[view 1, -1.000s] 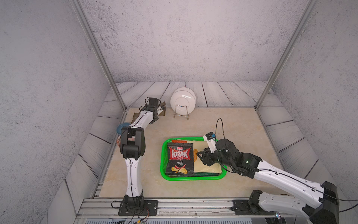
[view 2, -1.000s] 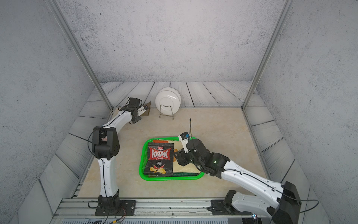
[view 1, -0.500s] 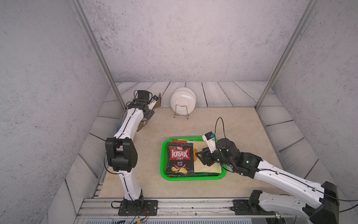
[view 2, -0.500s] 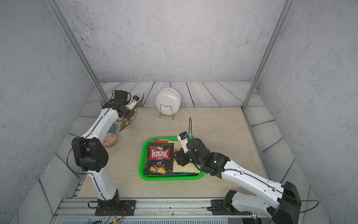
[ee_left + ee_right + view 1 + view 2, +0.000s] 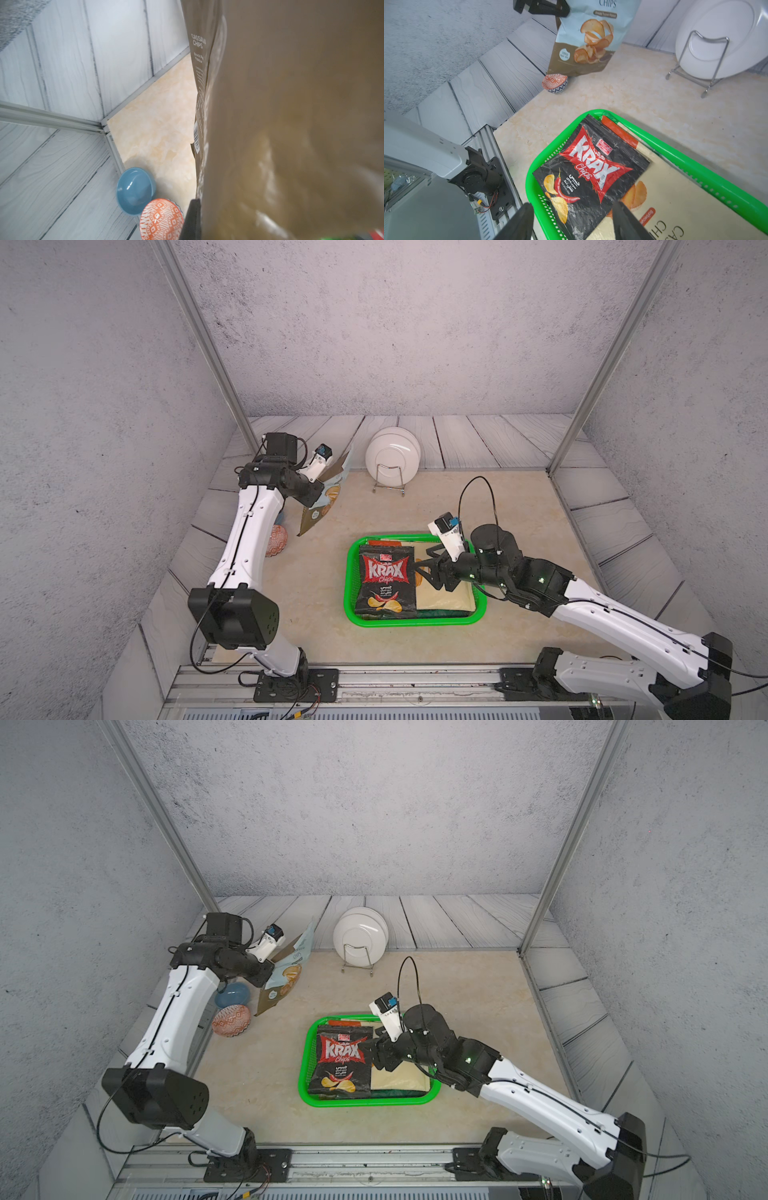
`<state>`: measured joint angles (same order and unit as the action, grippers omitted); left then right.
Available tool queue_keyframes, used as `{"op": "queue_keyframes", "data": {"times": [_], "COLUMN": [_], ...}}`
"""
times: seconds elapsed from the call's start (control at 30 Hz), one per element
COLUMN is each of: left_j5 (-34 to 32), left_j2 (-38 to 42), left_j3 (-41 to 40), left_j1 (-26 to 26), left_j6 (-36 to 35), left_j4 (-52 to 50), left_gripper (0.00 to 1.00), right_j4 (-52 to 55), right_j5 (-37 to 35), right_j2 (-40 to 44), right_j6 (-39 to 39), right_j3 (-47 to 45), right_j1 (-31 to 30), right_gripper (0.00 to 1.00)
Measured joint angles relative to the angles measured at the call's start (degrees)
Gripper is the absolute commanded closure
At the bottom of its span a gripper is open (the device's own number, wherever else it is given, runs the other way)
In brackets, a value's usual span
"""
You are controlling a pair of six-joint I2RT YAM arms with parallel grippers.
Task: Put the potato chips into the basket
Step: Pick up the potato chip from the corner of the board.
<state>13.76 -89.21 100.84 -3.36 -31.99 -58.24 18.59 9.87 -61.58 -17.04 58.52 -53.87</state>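
Pale-blue chips bag (image 5: 329, 489) hangs pinched in closed left gripper (image 5: 311, 494), at 10 o'clock from green basket (image 5: 411, 621) | right gripper (image 5: 571, 220) gapes above black bag (image 5: 386, 580) lying in basket | step: carry-over | next: likely swing toward 4 o'clock, meet right gripper, pass bag to it, release.

place: robot test cell, lab mock-up of a kitchen counter | walls: grey concrete-look printed panels (image 5: 374, 323) on slim aluminium corner posts (image 5: 208, 344) | floor: beige marble-look tabletop (image 5: 519, 497) edged by whitewashed wood-plank print (image 5: 457, 439) | mount: grooved aluminium rail (image 5: 415, 680) carrying two black bolted base plates (image 5: 324, 684) | props: white round plates in a wire rack (image 5: 392, 454)
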Motion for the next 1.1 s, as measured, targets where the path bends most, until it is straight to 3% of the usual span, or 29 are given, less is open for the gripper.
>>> {"op": "queue_keyframes", "data": {"times": [0.27,0.53,0.83,1.1], "left_j5": [14.1,21.0,26.9,30.0], "left_j2": [10.9,13.4,16.1,18.7], "left_j3": [1.1,6.0,8.9,5.6], "left_j1": [0.1,0.1,0.1,-0.3], "left_j6": [-7.2,-15.0,-20.4,-21.7], "left_j4": [-17.6,-32.2,-33.0,-33.0], "left_gripper": [1.00,1.00,1.00,1.00], "right_j4": [5.7,11.9,19.1,24.5], "right_j5": [3.6,5.2,7.2,7.6], "right_j2": [0.3,-0.2,-4.8,-9.4], "right_j6": [8.8,15.4,23.8,29.3], "right_j3": [6.8,17.4,28.5,39.1], "right_j1": [0.0,0.2,0.2,0.4], "right_gripper": [0.30,0.24,0.23,0.22]}}
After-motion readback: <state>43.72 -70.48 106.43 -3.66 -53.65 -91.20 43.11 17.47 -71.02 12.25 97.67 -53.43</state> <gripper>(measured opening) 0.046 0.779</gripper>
